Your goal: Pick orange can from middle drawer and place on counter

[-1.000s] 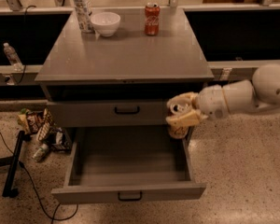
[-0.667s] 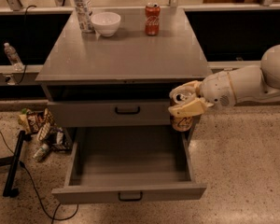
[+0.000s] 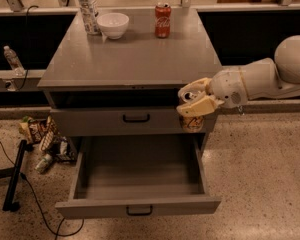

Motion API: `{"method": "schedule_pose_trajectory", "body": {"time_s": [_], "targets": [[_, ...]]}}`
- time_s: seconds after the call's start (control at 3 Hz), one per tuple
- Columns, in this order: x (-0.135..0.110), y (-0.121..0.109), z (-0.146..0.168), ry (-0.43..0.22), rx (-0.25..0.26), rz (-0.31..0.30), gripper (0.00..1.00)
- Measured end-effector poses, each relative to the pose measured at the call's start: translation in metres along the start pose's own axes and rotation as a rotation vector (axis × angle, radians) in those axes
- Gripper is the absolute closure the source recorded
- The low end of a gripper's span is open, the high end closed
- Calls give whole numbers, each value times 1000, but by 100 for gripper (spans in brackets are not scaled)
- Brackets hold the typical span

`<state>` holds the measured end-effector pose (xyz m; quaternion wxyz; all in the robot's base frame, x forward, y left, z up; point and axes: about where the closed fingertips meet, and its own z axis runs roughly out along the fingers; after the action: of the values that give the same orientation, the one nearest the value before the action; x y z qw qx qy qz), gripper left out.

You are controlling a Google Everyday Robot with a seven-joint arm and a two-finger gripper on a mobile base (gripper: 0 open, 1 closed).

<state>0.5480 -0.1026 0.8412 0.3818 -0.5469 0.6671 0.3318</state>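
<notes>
Grey counter (image 3: 140,59), one orange can (image 3: 192,124) in tool (image 3: 191,103) (below right edge)

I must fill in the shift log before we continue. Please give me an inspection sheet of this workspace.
Surface: the counter is grey, with three things along its back edge.
Job's things: the orange can is held in the air at the cabinet's right front corner. The middle drawer is pulled open, with nothing seen inside.
Clutter: a water bottle, a white bowl and a red cola can stand on the counter. Snack bags lie on the floor to the left.
Grippers: the gripper is beside the upper drawer front, jaws shut on the orange can.
Cables: a black cable lies on the floor to the left.
Surroundings: speckled floor, a black stand, and a small bottle on the left ledge.
</notes>
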Motion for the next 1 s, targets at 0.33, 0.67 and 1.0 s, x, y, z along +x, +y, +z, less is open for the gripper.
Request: {"method": "schedule_pose_trajectory", "body": {"time_s": [0.33, 0.67, 1.0], "targets": [[-33, -31, -9, 54, 16, 32, 100], [-58, -53, -21, 58, 22, 59, 100], [-81, -72, -30, 8, 40, 69, 100]]}}
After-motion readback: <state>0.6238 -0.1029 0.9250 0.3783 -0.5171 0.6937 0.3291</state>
